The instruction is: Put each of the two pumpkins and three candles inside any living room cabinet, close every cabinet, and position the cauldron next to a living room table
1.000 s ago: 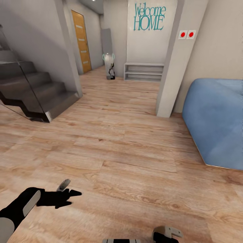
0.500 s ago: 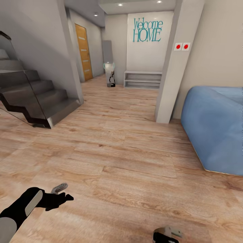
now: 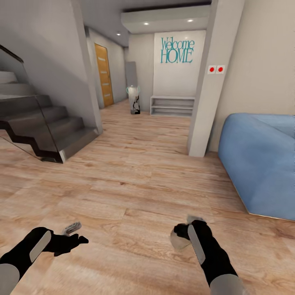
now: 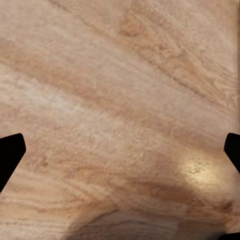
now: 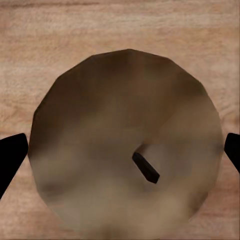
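A beige-tan candle (image 5: pixel 125 150) with a dark wick sits between the two black fingers of my right gripper (image 5: pixel 122 152), which is shut on it. In the head view the right gripper (image 3: pixel 182 234) holds the candle (image 3: pixel 178 242) above the wooden floor at the lower right. At the lower left my left gripper (image 3: pixel 77 237) is open. In the left wrist view its fingertips stand wide apart around the left gripper's (image 4: pixel 120 152) gap, with bare floorboards between them. The pumpkins, cabinet, cauldron and table are out of view.
A dark staircase with a glass side (image 3: pixel 45 131) stands at the left. A blue sofa (image 3: pixel 262 159) is at the right, beside a grey pillar (image 3: pixel 209 82). Far down the hall are a low shelf (image 3: pixel 172 105), a vase (image 3: pixel 134 98) and an orange door (image 3: pixel 103 76).
The head view has tilted upward, showing more ceiling. My right arm has risen into view with the candle in its gripper. The left gripper sits slightly further back.
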